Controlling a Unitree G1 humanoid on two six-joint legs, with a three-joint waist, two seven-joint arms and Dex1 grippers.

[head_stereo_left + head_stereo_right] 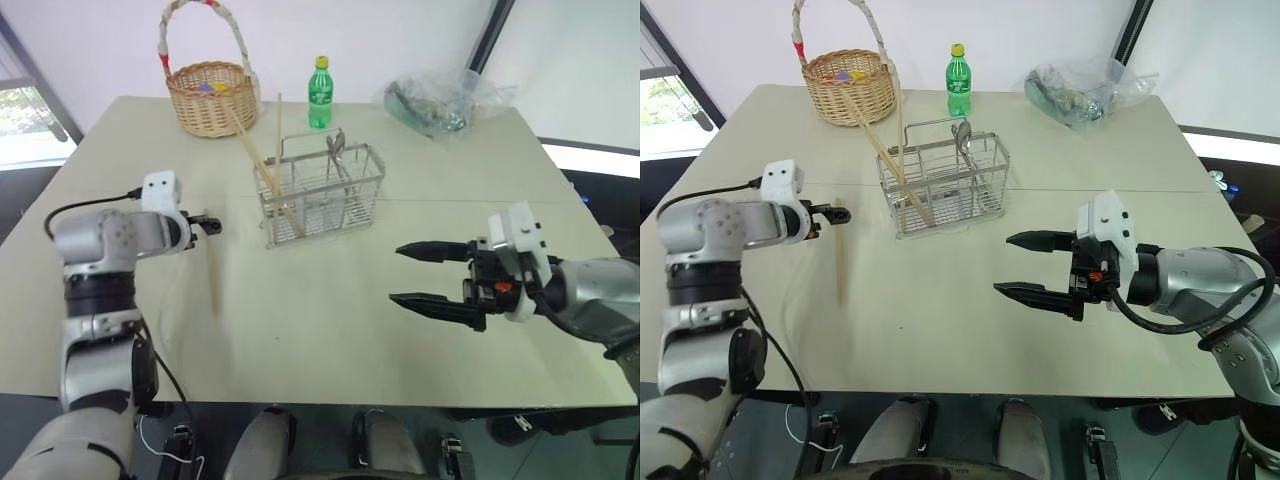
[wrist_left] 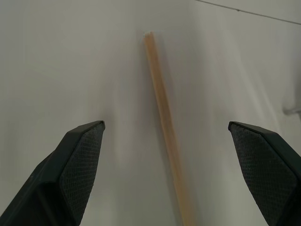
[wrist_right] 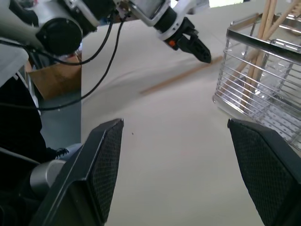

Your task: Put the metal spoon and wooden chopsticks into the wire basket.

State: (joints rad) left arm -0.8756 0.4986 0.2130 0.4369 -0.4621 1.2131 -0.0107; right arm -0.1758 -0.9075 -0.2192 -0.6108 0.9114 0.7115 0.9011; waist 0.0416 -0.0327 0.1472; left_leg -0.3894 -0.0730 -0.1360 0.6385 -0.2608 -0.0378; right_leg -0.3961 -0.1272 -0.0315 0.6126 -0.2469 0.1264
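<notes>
**Inspector:** Begin with what the wrist cameras add.

**Assistant:** The left wrist view puts one of the wooden chopsticks (image 2: 163, 117) flat on the table (image 1: 330, 310), lying between the spread fingers (image 2: 77, 165) of the left gripper (image 1: 208, 226); I see no contact. From the head camera that stick is only a faint line just below the gripper. The right wrist view takes it from the side, with the left gripper's tip right over one end of it.

**Inspector:** Claws?

**Assistant:** Both released, holding nothing. The right gripper (image 1: 425, 275) hangs over bare table, well apart from the wire basket (image 1: 322, 195).

**Inspector:** Any legible writing?

**Assistant:** None. The green bottle (image 1: 320, 93) carries a label, too small to read.

**Inspector:** Containers?

**Assistant:** The wire basket holds three chopsticks leaning out of its left end, and the metal spoon (image 1: 963, 140) standing bowl up near the centre handle. The wicker basket (image 1: 211, 95) behind it holds something coloured that I cannot identify. A clear plastic bag (image 1: 440, 100) sits at the far right, contents unclear.
</notes>
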